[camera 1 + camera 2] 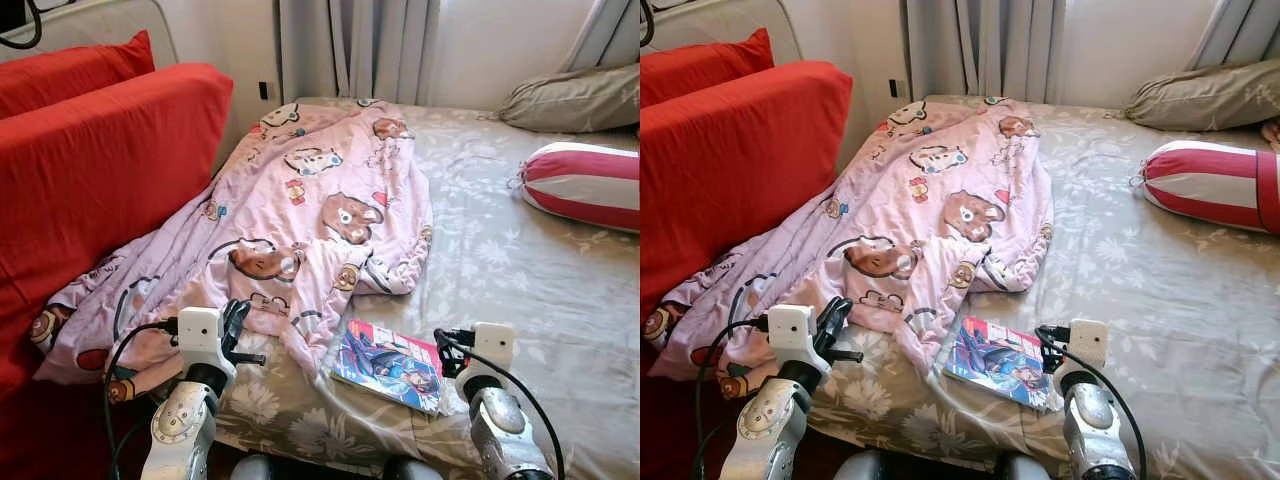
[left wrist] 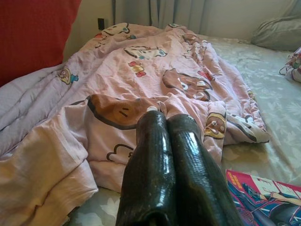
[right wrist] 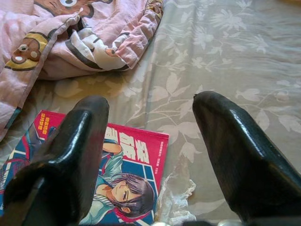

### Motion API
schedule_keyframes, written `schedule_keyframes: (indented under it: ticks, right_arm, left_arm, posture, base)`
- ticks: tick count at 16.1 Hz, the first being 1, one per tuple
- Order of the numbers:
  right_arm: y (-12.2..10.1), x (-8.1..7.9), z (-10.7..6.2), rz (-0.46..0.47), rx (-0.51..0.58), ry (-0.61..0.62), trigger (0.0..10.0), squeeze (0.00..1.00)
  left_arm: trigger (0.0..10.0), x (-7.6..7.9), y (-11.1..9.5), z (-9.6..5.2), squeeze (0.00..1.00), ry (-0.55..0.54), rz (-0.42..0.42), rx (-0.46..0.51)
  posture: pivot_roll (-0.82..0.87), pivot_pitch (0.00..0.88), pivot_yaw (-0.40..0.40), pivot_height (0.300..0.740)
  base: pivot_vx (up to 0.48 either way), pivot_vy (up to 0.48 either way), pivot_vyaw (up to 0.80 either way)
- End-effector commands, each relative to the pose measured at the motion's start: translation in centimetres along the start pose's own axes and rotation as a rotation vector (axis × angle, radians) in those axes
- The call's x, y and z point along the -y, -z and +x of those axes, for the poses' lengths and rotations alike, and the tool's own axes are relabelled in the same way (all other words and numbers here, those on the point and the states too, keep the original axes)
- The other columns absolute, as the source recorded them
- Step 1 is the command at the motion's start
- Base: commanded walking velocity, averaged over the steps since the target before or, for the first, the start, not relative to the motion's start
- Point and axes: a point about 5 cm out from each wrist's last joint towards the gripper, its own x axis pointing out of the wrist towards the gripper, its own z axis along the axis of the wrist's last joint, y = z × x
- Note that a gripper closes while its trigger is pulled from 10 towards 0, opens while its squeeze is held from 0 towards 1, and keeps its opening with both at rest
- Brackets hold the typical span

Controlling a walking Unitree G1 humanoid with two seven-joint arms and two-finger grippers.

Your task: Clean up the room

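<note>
The comic book (image 3: 108,179) cover carries large lettering, partly hidden.

- My blanket (image 1: 300,230) drapes over the bed (image 1: 520,280) and hides the sheet beneath it; its near-left end drops behind my left arm.
- The striped bolster (image 1: 585,182) and the grey pillow (image 1: 575,98) run off the frame's right edge.
- The comic book (image 3: 117,179) cover is partly blocked by my right jaws.

Bed (image 1: 520,290): grey floral sheet, spanning centre and right of frame.
Blanket (image 1: 300,220): pink cartoon print, rumpled, centre-left.
Comic book (image 1: 390,365): lower centre, just beside the blanket's edge.
Bolster (image 1: 585,183): red-and-white, right edge.
Pillow (image 1: 572,100): grey, upper right.
</note>
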Motion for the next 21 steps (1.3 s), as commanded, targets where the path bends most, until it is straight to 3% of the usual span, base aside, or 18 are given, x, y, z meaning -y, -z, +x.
schedule_keyframes:
  ticks: [1, 11, 21]
  right_arm:
    - [-0.18, -0.21, 0.22, -0.019, -0.002, -0.012, 10.0, 0.0]
    - [0.17, 0.28, 0.12, 0.012, -0.011, 0.013, 10.0, 0.0]
    - [0.72, -0.61, 0.43, 0.032, -0.076, -0.039, 10.0, 0.0]
  left_arm:
    - [10.0, 0.19, 0.17, 0.06, 0.0, 0.009, -0.012, -0.013]
    - [10.0, 0.16, 0.18, 0.0, 0.0, 0.013, -0.007, -0.017]
    - [10.0, 0.23, 0.29, 0.11, 0.0, 0.019, -0.005, -0.025]
  posture:
    - [0.03, 0.0, 0.004, 0.604]
    - [0.03, 0.0, 0.006, 0.595]
    - [0.03, 0.0, 0.01, 0.595]
  base:
    - [0.0, 0.0, 0.0]
    - [0.0, 0.0, 0.0]
    - [0.0, 0.0, 0.0]
